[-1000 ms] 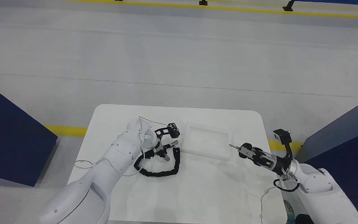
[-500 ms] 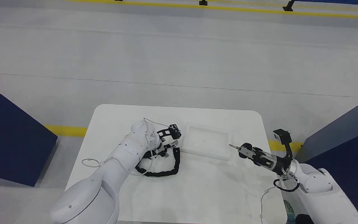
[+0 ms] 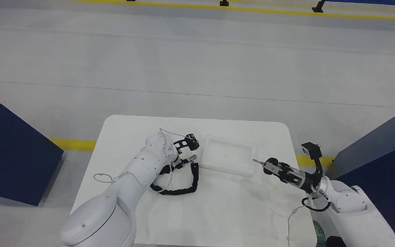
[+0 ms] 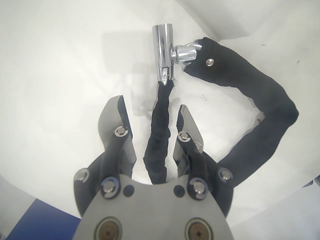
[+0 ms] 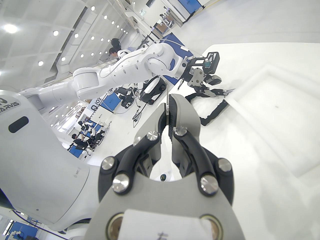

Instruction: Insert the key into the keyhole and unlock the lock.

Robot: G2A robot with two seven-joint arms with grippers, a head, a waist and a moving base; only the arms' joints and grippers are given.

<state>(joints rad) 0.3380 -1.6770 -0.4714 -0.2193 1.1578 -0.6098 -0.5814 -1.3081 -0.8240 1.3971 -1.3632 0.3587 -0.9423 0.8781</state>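
Top view, centre: left gripper [image 3: 186, 163] spread astride lock [image 3: 184, 189]; lower right: right gripper [image 3: 266, 164] pinching key [image 3: 257, 162].

Glossy white left arm [image 3: 139, 176] with a thin white cable [image 3: 97, 179]; left gripper [image 4: 151, 103] shows grey fingers [image 4: 112, 116], black linkages [image 4: 117, 148], silver screws [image 4: 120, 131].

The lock [image 4: 270, 98] lies on the table [image 3: 247, 210], left of the tray [image 3: 228, 154]; right of it, the key [image 5: 167, 101] in the right hand [image 3: 269, 165].
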